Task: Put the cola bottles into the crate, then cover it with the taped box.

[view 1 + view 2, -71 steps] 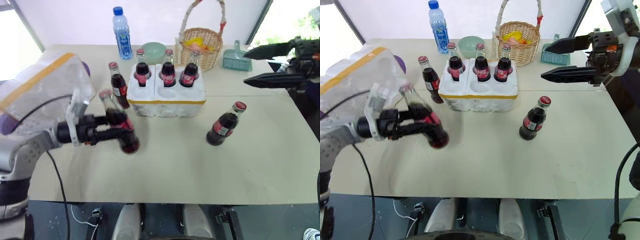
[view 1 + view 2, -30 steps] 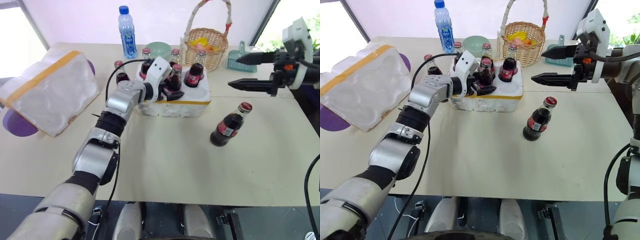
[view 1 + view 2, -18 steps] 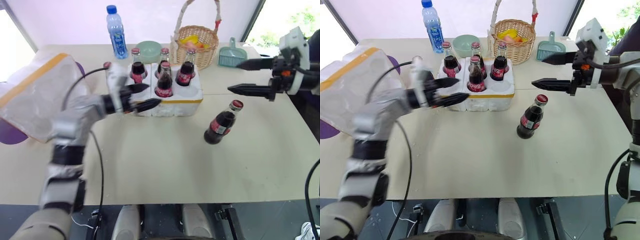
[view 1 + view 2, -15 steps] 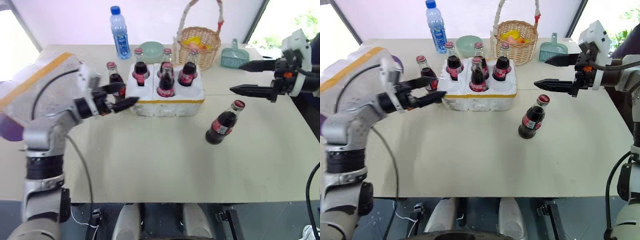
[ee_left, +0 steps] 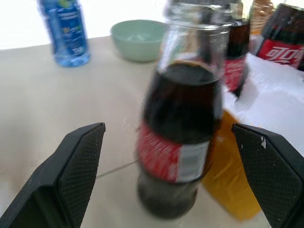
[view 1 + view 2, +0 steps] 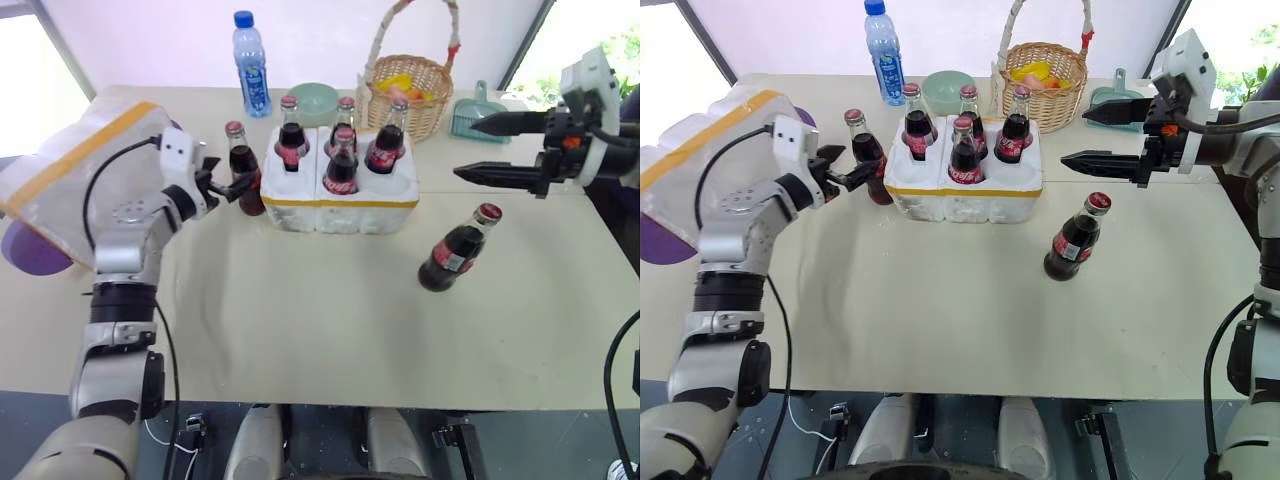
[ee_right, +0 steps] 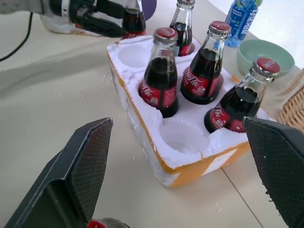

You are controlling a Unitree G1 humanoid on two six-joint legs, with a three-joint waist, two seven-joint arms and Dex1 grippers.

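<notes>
Eye views: four cola bottles [image 6: 341,165] are seated in the crate [image 6: 340,200]; one stands just left of it, one well to its right; the taped box [image 6: 75,180] is seen far left. Left wrist view: left gripper [image 5: 168,156] is held apart around the blurred loose bottle, apparently not touching. Right wrist view: right gripper [image 7: 183,166] is spread wide, empty.

In the left wrist view the nearest cola bottle [image 5: 183,128] is blurred; its cap is cut off by the edge.

The taped box [image 6: 75,185] runs off frame.
</notes>
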